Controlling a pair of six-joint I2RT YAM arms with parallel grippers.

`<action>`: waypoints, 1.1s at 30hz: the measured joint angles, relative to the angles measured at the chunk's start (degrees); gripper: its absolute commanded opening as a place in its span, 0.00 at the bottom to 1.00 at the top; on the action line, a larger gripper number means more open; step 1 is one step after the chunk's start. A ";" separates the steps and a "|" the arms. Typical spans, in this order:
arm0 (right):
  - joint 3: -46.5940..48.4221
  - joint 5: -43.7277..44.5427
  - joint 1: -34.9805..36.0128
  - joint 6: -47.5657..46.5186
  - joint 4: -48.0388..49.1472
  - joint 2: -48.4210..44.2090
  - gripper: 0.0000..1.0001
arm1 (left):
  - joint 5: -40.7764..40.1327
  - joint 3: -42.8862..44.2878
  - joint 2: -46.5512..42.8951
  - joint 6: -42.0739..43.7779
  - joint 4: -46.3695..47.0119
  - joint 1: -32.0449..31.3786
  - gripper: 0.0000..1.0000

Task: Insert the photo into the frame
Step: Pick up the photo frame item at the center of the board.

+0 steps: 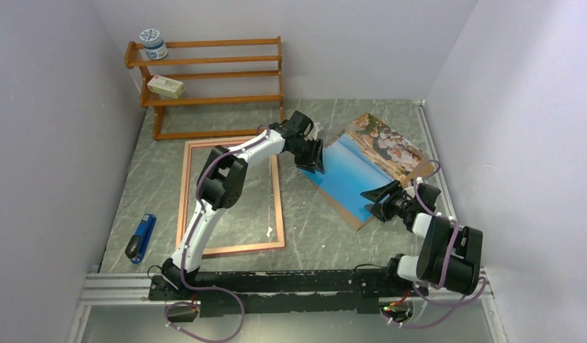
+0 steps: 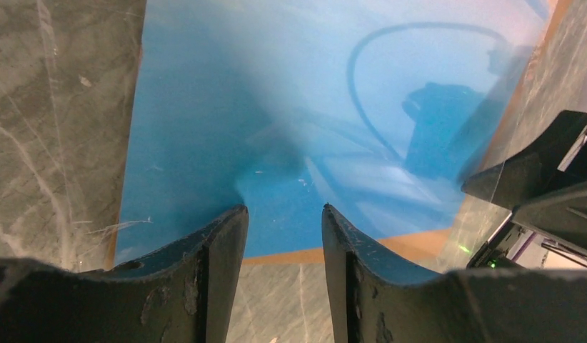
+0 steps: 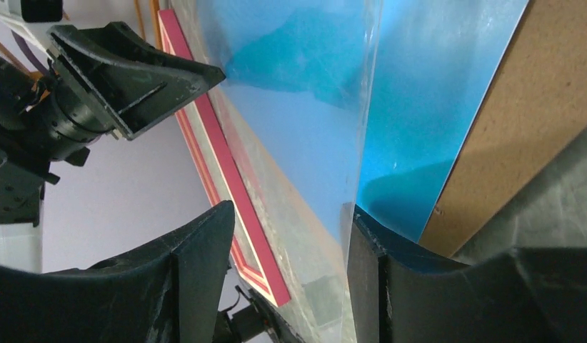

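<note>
The photo (image 1: 351, 171) is found picture side up on the right half of the table (image 1: 312, 243), turned at an angle, its rocky end farthest away. It rests on a brown hardboard backing (image 3: 540, 121), which shows along its near edge. A clear sheet (image 3: 305, 143) is seen over the blue part, its edge lifted off the photo. The frame (image 1: 278, 207) lies flat left of centre, beside the photo and not touching it. The left gripper (image 1: 310, 163) is positioned at the photo's left corner, fingers moderately apart, with nothing seen between them. The right gripper (image 1: 368, 202) is placed at the near edge, fingers spread, with the clear sheet's edge standing in the gap. A wooden rack (image 1: 212, 71) and a blue stapler (image 1: 141, 238) are noted to the left.
</note>
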 measured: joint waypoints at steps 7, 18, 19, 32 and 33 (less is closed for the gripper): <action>3.02 1.46 3.69 1.36 4.74 7.30 0.33 | 1.33 -0.52 -0.13 0.35 0.33 0.07 0.51; 11.21 9.73 6.71 0.42 1.11 8.13 0.00 | 2.45 -0.63 -0.83 0.09 -0.15 0.63 0.63; 12.28 10.23 6.80 -0.04 -0.24 8.13 0.00 | 2.93 -0.74 -0.96 -0.04 -0.35 0.90 0.67; 28.79 18.69 6.80 -4.59 -22.25 -6.14 0.00 | -5.35 -10.47 -14.75 -2.14 -5.44 12.35 0.77; 30.36 19.17 6.75 -4.61 -23.39 -6.97 0.00 | -7.50 -12.24 -16.55 -2.34 -5.88 12.63 0.77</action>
